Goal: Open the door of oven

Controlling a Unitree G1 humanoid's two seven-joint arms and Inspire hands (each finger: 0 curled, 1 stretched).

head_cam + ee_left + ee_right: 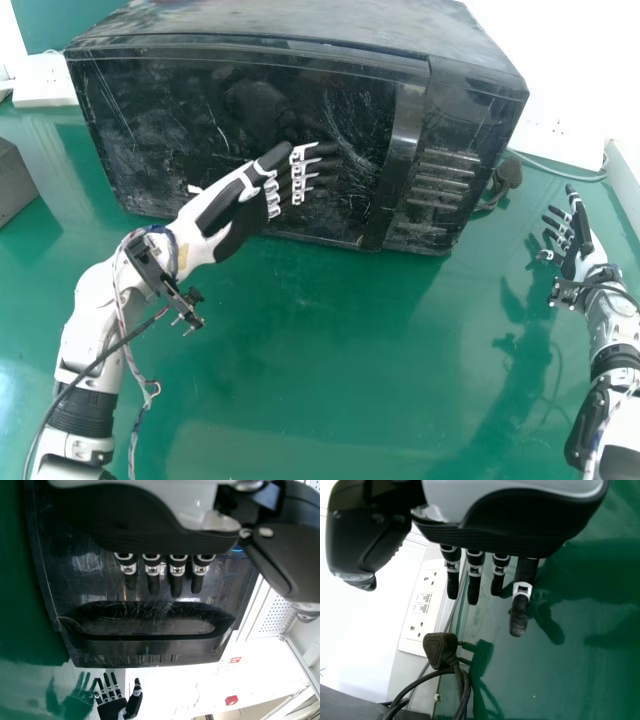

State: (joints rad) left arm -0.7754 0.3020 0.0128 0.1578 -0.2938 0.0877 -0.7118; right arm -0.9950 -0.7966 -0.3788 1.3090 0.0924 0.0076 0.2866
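Left hand (226,208) in front of oven door (140,125).

- Worktop (330,360): a broad, glossy green surface, smooth and flat, with pale glare and dark reflections across it
- Black box-shaped oven (460,110) with a scratched, shiny front: upright at the far side of the worktop, its door (145,130) closed, and a tall black handle (402,145) near the door's right edge in the head view
- Dark grey, flat-sided block (14,184): to the left of the oven, apart from it, cut off by the head view's edge
- Black, chunky plug (439,649) with metal pins and a black rubbery cord (465,695): just beside the oven's right side
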